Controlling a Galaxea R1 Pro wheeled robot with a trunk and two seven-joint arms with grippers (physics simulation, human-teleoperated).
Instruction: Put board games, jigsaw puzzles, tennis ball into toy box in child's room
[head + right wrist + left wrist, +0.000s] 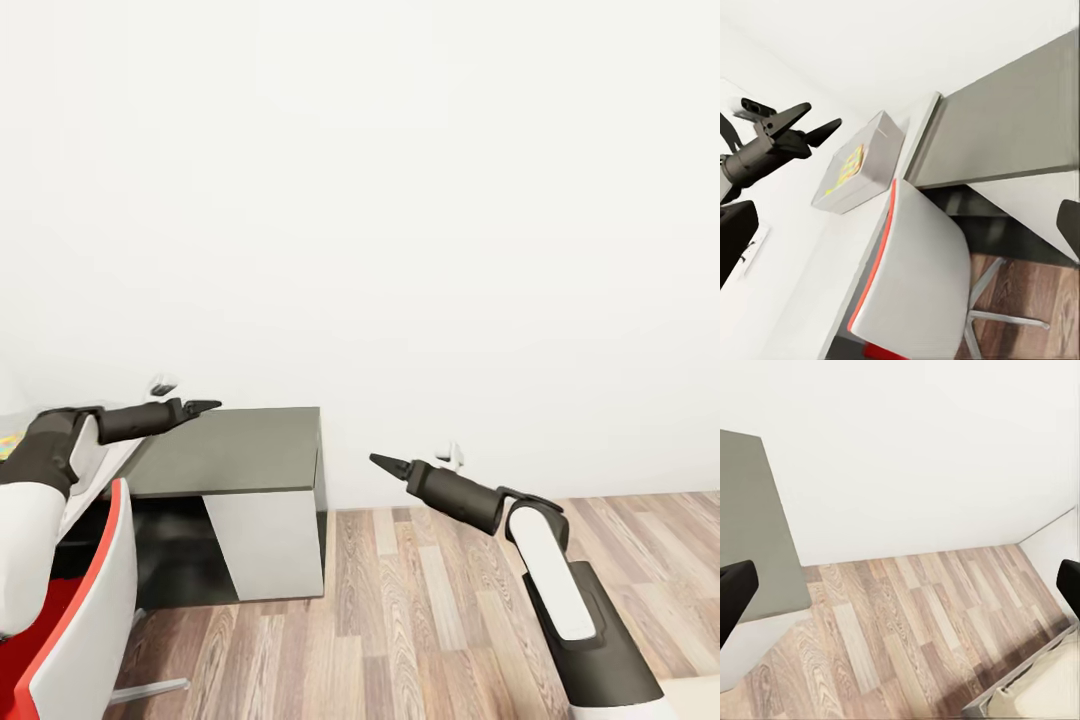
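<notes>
Two arms: both were raised in front of a blank white wall, neither carrying anything.
Left gripper [200, 407]: jaws were spread with nothing between them; in the right wrist view the same gripper [814, 124] showed its two pointed tips apart.
Right gripper [388, 464]: empty in the head view; the left wrist view showed dark finger edges at both sides of its own picture, and likewise the right wrist view, so these jaws read as spread too.
Toy box [859, 166]: it sat on the pale table [832, 255], beside the lower dark grey unit [235, 450], with a multicolour mosaic piece visible inside.
Chair [919, 274]: a white seat with red edging stood against the table, below the toy box.
Floor [420, 610]: wood planks, free of toys in view.
Bed [1039, 690]: one corner showed at the floor's edge.
Risk: turning the base here could swing the left arm into the chair or the table edge, because both lay close beside it.
Risk: no loose toy was in sight, so the search could overshoot.
</notes>
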